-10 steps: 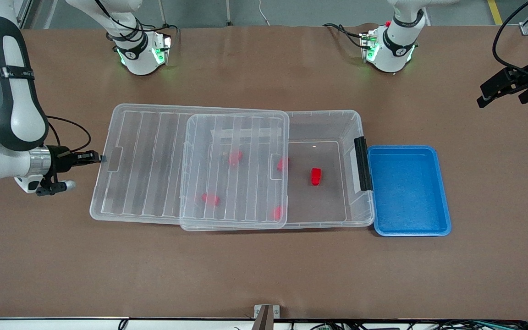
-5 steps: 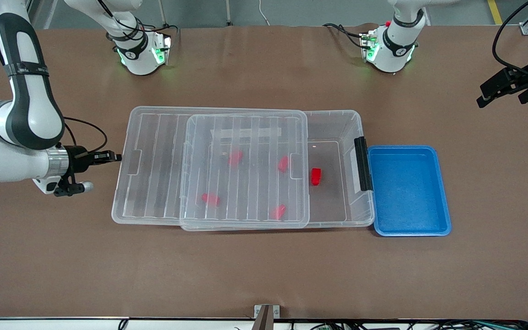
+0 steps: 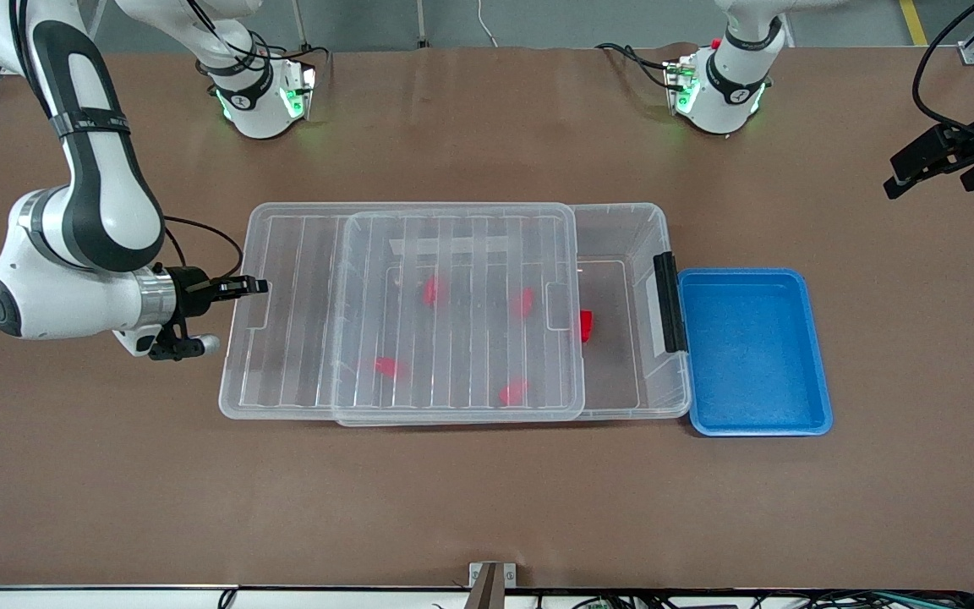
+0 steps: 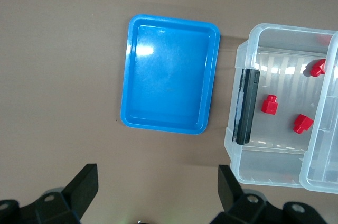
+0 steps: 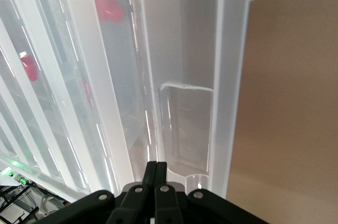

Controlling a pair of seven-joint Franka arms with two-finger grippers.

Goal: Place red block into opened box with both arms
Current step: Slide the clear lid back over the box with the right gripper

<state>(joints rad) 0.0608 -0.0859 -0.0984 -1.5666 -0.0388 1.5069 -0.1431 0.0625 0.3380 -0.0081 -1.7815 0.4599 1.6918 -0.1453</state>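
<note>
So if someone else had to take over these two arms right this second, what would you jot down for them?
Right tool: shut, at the lid's end tab toward the right arm's end of the table, apparently pushing it.
Left tool: open, holding nothing, waiting high over bare table past the blue tray.
Box: lid covers most of it; a strip by the black latch is uncovered.
Blocks: five red ones inside the box, one at the lid's edge, the others under the lid.
Tray: empty.
Done: blocks are in.
Left: probably finish closing the lid, then back the right arm off.
</note>
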